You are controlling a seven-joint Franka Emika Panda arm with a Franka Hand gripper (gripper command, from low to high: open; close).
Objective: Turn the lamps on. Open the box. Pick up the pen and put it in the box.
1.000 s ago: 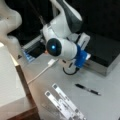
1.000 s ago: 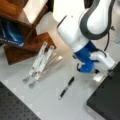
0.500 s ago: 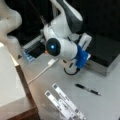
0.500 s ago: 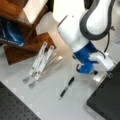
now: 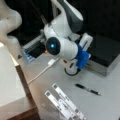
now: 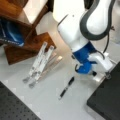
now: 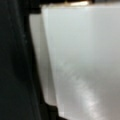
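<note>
End effector (image 6: pixel 96 75) low at box (image 5: pixel 107 53) front edge — likely for lid; grip state unclear; pen (image 6: pixel 67 87) untouched on desk (image 6: pixel 50 100).

Black pen (image 5: pixel 87 89) with silvery tip, black-lidded box (image 5: pixel 106 53) with silver-grey sides, white perforated strips (image 6: pixel 38 62).

White arm (image 5: pixel 65 27), dark joint bands, blue wrist.

All views were soft and blurry. Front views had faint shadows, one with a dark background, the other with bright glare at the top. Wrist view was badly defocused, with possibly glare at lower right.
</note>
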